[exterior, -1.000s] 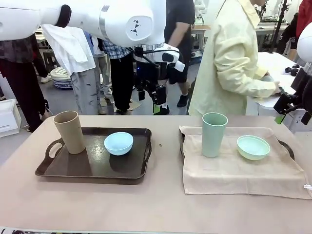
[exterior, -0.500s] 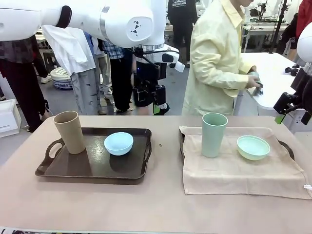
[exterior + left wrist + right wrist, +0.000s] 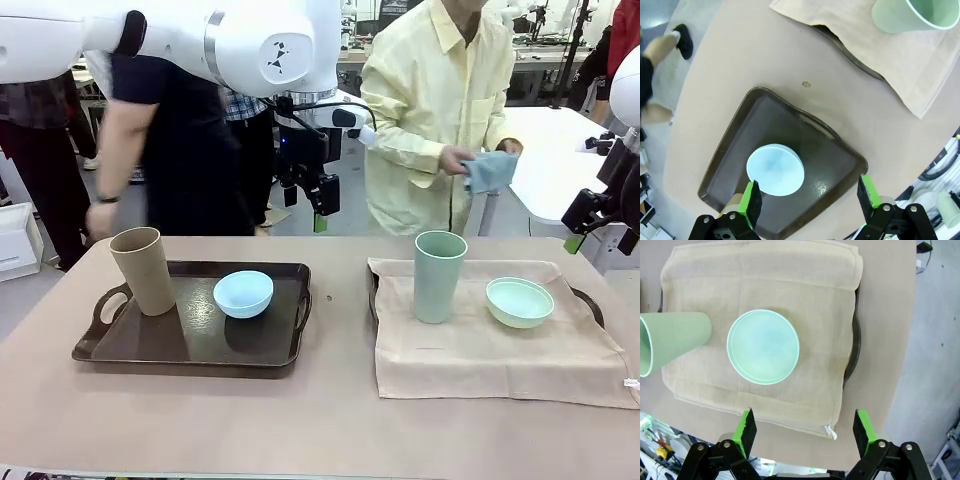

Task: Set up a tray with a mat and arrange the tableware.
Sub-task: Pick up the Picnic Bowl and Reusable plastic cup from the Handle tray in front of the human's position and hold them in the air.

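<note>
On the left, a dark brown tray (image 3: pixel 130 345) carries the tan-brown tumbler (image 3: pixel 143 270) and the pale blue bowl (image 3: pixel 243 294). On the right, a second tray (image 3: pixel 592 303) lies under a beige mat (image 3: pixel 480 350), which bears the pale green tumbler (image 3: pixel 438 275) and the pale green bowl (image 3: pixel 519 302). My left gripper (image 3: pixel 308 205) hangs open high behind the table's middle. From its wrist it looks down on the blue bowl (image 3: pixel 775 169), well above it, gripper (image 3: pixel 809 197) empty. My right gripper (image 3: pixel 600 232) waits open at the right edge, high over the green bowl (image 3: pixel 763 346) and the mat (image 3: pixel 790 280), gripper (image 3: pixel 804 426) empty.
A person in a yellow coat stands behind the table holding a blue cloth (image 3: pixel 488 170). Another person in dark clothes stands at the far left, a hand (image 3: pixel 100 217) close above the table's corner near the tan tumbler. Bare tabletop (image 3: pixel 300 420) runs along the front.
The person in yellow turned to face the table with a blue cloth in hand. A person in dark clothes moved in at the left. Both arms and the tableware stayed put.
</note>
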`<state>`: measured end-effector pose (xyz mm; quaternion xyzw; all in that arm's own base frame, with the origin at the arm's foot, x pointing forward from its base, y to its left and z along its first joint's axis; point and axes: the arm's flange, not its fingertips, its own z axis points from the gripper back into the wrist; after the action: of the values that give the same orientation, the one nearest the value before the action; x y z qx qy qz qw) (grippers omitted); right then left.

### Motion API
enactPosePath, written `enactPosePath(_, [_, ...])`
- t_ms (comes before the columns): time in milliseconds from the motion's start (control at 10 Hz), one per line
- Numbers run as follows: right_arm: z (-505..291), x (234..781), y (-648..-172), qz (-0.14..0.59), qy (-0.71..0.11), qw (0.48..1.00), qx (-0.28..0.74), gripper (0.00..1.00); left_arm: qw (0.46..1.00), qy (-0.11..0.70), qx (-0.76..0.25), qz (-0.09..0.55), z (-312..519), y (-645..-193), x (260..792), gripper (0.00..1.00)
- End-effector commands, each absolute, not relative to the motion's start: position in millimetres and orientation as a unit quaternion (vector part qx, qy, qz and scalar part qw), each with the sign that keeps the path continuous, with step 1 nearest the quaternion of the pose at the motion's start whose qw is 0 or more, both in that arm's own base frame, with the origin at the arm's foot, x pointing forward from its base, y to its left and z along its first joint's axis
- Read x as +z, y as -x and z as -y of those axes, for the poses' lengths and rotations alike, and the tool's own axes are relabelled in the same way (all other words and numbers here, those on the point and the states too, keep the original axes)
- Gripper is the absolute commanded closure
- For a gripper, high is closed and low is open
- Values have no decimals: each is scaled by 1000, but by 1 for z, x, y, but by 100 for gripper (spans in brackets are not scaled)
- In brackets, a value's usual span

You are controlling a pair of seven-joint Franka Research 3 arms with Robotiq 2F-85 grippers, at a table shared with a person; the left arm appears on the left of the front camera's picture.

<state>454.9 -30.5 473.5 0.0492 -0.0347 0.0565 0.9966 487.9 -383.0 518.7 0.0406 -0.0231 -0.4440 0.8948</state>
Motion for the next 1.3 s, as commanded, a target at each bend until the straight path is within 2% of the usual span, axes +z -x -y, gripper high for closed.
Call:
enactPosePath(0, [30,474,-454,36,-48,997,57,0,892,-30,-451,22,378,-488,521,0])
enactPosePath(300, [32,473,-453,31,-51,997,45,0,905,-22,-425,21,367,-482,527,0])
enactPosePath(600, [50,488,-445,34,-77,996,30,0,942,34,-334,9,292,-479,543,0])
enactPosePath(800, [72,511,-441,42,-121,992,21,0,953,65,-296,17,239,-477,564,0])
enactPosePath(1200, [113,540,-432,60,-216,975,1,0,960,177,-198,90,119,-463,604,0])
